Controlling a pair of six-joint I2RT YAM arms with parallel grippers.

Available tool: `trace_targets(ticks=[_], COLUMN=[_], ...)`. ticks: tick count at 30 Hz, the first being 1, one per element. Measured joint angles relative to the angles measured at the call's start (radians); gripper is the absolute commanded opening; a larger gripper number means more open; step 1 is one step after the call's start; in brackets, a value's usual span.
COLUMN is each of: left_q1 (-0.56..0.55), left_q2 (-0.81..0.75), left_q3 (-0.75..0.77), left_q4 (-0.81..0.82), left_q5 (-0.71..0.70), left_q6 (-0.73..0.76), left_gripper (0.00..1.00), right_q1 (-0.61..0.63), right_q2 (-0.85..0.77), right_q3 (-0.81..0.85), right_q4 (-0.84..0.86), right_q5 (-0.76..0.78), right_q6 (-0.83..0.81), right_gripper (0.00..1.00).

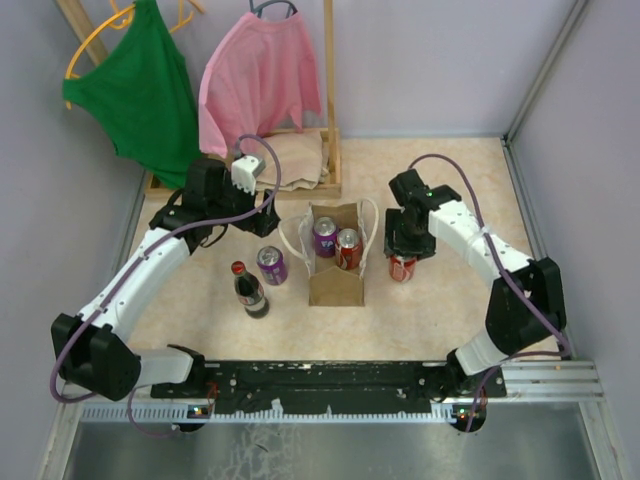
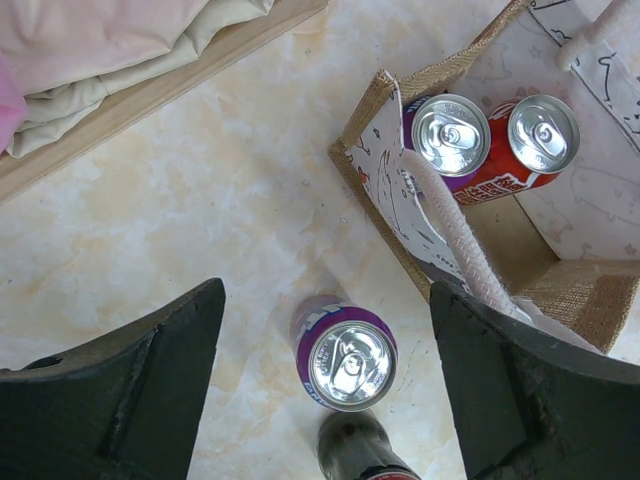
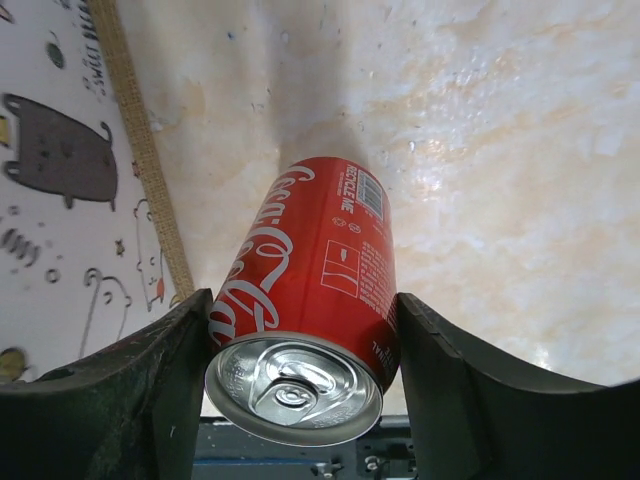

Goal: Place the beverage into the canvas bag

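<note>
Red Coke can (image 3: 310, 300), silver top, clamped in the right end effector (image 3: 300, 345) beside the bag (image 1: 335, 287). Inside: a purple can (image 1: 325, 236) and a red can (image 1: 348, 248). Left end effector (image 2: 325, 305) gapes apart.

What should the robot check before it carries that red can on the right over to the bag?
1. Grip: ok. The right gripper has a finger against each side of the red cola can.
2. Can lifted off the table: cannot tell.
3. Canvas bag upright with its mouth open: ok.
4. Room inside: ok. A purple can and a second red can sit at one end, with bare floor beside them.
5. Left gripper out of the way: ok. It is open and empty, to the bag's left, above the loose purple can.
</note>
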Motion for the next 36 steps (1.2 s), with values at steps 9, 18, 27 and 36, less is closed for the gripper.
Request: trace_targets(ticks=[9, 18, 27, 36], left_q1=[0.000, 0.000, 0.000, 0.000], left_q2=[0.007, 0.007, 0.007, 0.007], left_q3=[0.000, 0.000, 0.000, 0.000], left_q4=[0.000, 0.000, 0.000, 0.000], left_q5=[0.005, 0.008, 0.013, 0.015], left_q6=[0.000, 0.000, -0.001, -0.001], left_gripper=[0.89, 0.89, 0.89, 0.89], right_q1=[-0.011, -0.019, 0.048, 0.237], right_q2=[0.000, 0.041, 0.211, 0.276], right_q3=[0.362, 0.802, 1.064, 1.025], right_q4=[-0.137, -0.188, -0.251, -0.296], right_q5=[0.089, 0.120, 0.046, 0.027], right_q6=[-0.034, -0.105, -0.104, -0.082], right_gripper=[0.00, 0.00, 0.00, 0.00])
